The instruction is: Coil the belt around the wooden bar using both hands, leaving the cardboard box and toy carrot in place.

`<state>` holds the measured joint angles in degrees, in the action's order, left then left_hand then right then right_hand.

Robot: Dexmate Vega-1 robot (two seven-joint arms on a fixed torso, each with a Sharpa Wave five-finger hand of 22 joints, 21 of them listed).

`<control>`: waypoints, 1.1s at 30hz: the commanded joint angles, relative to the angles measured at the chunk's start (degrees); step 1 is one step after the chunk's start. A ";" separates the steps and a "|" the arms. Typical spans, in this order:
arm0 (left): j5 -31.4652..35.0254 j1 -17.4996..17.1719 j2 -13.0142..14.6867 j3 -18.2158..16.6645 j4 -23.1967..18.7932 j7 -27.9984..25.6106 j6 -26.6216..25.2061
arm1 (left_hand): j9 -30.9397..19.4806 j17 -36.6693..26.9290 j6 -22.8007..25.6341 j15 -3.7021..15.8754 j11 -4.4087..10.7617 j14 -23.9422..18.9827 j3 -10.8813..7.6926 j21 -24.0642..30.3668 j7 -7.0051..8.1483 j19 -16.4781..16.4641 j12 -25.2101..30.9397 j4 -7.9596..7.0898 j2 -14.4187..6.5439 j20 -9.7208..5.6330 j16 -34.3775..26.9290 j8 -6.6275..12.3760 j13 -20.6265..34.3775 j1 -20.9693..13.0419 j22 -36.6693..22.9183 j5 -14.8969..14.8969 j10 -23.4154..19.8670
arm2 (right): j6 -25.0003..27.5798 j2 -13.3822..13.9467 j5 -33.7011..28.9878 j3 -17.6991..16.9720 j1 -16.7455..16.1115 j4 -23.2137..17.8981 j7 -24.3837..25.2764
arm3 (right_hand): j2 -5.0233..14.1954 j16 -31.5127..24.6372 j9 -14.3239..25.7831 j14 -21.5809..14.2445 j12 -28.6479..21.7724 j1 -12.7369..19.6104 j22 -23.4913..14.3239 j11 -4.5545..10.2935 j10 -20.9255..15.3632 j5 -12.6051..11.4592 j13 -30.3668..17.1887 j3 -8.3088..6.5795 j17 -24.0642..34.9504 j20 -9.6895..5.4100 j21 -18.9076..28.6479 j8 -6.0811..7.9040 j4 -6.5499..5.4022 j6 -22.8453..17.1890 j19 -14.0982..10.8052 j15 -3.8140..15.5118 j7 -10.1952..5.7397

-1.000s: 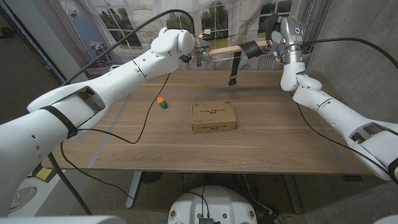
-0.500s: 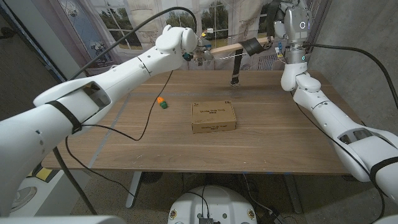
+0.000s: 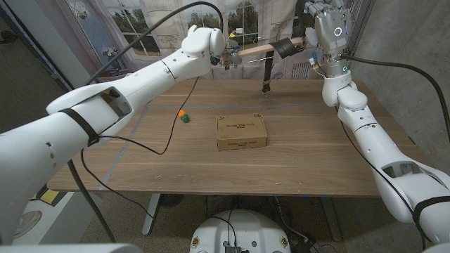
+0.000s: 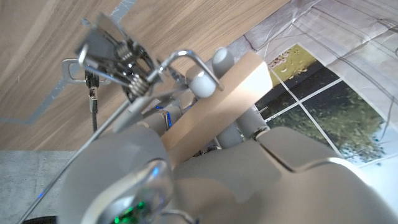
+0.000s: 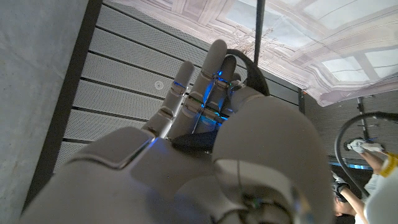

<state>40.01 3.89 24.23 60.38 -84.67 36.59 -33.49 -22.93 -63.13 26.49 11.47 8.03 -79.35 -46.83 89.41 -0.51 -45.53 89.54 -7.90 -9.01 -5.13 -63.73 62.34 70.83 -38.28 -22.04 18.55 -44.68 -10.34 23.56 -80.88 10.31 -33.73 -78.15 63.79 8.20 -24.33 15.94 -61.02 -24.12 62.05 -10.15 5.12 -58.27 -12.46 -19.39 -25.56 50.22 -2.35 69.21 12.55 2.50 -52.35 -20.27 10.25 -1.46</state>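
My left robot hand [image 3: 226, 57] grips one end of the wooden bar [image 3: 254, 50], raised above the far edge of the counter [image 3: 316, 147] in the upper middle of the head frame. My right robot hand [image 3: 314, 22] is at the bar's other end, upper right, where the belt [image 3: 283, 48] is coiled dark around the wood; those fingers [image 5: 214, 62] do not hold it. The belt's loose end hangs down to the counter. The cardboard box [image 3: 241, 131] sits at frame centre, the toy carrot [image 3: 183, 116] just left of it.
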 commanded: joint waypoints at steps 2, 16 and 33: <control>-1.23 2.59 -1.53 0.20 2.92 -2.80 -2.12 | -0.14 -0.24 0.11 0.15 0.07 -0.57 -0.29 0.17 -0.47 0.10 0.27 0.00 -0.60 -4.32 -0.04 0.43 0.18 -0.36 -0.14 0.11 -0.15 | -0.79 -0.04 -5.45 -2.08 -8.62 -7.17 0.21 | 0.59 0.15 0.08 0.06 0.70 1.47 -0.15 -0.05 -0.55 0.48 0.07 -0.05 0.41 -4.72 0.38 0.50 0.95 -2.62 -0.84 2.60 -1.91; -1.18 4.26 -1.92 1.06 2.64 -5.44 -2.73 | -0.24 -0.35 -0.11 0.16 0.11 -0.62 -0.26 0.17 -0.44 0.06 0.28 0.01 -0.61 -4.37 -0.22 0.57 0.19 -0.38 -0.24 0.02 -0.18 | -6.70 -5.54 -3.88 -6.46 -13.64 -4.35 0.21 | -0.06 1.60 -0.39 2.74 2.92 3.83 -0.16 0.39 2.64 1.50 0.17 -1.01 0.50 -2.54 1.28 -0.44 4.30 0.09 -0.93 2.50 -3.94; 1.66 2.38 -0.30 1.00 -2.40 -9.79 -2.52 | -0.71 0.14 -0.14 0.01 -0.32 -0.74 -0.15 0.48 -0.64 -0.26 0.38 -0.01 -0.53 -4.42 -0.04 1.04 0.21 -0.34 -0.81 0.01 -0.38 | 0.26 -6.38 7.45 -4.48 -17.06 -0.21 0.21 | -5.11 10.05 -1.66 16.79 10.67 -8.67 0.38 0.18 17.32 1.12 0.09 2.57 -4.21 1.35 -1.13 -1.91 1.03 13.97 1.22 1.19 -5.59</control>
<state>39.79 7.83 22.87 61.51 -84.01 29.77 -36.25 -23.24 -62.79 26.03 11.55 7.94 -79.63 -46.82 89.59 -0.91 -45.53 89.54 -7.90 -9.33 -5.13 -63.44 62.96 70.97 -38.69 -22.51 18.55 -44.77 -14.27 16.78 -81.58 4.64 -48.35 -79.35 64.03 3.90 -16.15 14.40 -47.20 -14.36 57.25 -9.83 5.62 -42.74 -10.87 -19.26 -23.54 47.21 -1.91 68.75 10.59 5.20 -40.32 -19.20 6.19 -7.19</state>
